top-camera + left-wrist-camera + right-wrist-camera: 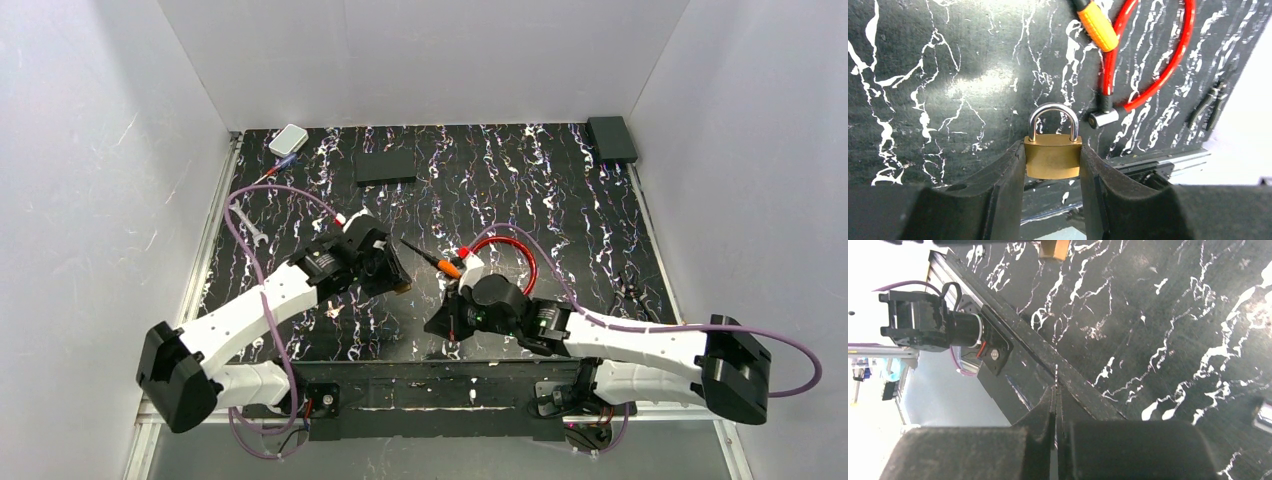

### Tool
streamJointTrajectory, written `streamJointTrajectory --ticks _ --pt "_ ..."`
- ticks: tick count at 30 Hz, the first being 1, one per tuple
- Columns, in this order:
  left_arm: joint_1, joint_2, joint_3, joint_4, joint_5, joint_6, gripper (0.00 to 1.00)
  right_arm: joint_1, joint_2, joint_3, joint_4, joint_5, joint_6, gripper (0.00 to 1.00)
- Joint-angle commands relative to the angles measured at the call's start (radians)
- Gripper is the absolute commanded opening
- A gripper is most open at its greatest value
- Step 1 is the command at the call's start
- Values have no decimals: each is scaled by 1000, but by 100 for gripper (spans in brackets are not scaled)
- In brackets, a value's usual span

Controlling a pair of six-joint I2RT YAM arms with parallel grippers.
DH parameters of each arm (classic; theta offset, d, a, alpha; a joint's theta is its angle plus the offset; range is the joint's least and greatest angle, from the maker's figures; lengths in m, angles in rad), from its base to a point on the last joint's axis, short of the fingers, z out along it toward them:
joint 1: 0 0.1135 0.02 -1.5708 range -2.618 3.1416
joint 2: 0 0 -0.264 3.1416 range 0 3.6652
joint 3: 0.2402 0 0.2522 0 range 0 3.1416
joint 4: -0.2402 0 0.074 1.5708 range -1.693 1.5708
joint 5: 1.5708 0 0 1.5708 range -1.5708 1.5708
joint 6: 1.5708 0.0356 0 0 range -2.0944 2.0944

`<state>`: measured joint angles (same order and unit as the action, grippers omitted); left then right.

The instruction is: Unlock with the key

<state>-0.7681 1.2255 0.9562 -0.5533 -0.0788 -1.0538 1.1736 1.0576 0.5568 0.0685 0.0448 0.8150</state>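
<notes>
The key [447, 265] is seen held in the right gripper [440, 326], whose fingers are pressed together on it. The orange screwdriver's black rod is pointed toward the left gripper [1052, 151], which is clamped on the brass padlock [1053, 161]. The right arm is judged nearer.

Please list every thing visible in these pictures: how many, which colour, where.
padlock: one, brass, silver shackle, between the left jaws
key: one, thin, between the right jaws
screwdriver: one, orange with black rod, mid-table, beside the cable
cable: one, red loop, right of centre
flat block: one, black, far middle
box: one, black, far right corner
small case: one, white, far left corner
small tool: one, black, right edge, unclear
thin tool: one, silvery, left edge
table: one, black with white veins
left arm: one, white and black, jaws closed on padlock
right arm: one, white and black, jaws closed on key
</notes>
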Motion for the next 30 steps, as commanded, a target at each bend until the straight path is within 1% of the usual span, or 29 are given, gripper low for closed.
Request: streamJointTrajectory --ticks 1,7,14,24,30 --pt "-2 -95 -9 -21 3 -25 0 4 49 89 87 5 -26 1" --pt "-2 -160 -14 -36 11 -38 0 4 118 155 98 21 -54 1" --pt "-2 -206 -26 -36 20 -46 0 4 162 220 91 33 -91 1" --pt "-2 -238 -43 -22 30 -64 0 4 194 255 104 35 -107 1" --pt "-2 -242 -45 -21 31 -66 0 4 190 250 134 33 -120 1"
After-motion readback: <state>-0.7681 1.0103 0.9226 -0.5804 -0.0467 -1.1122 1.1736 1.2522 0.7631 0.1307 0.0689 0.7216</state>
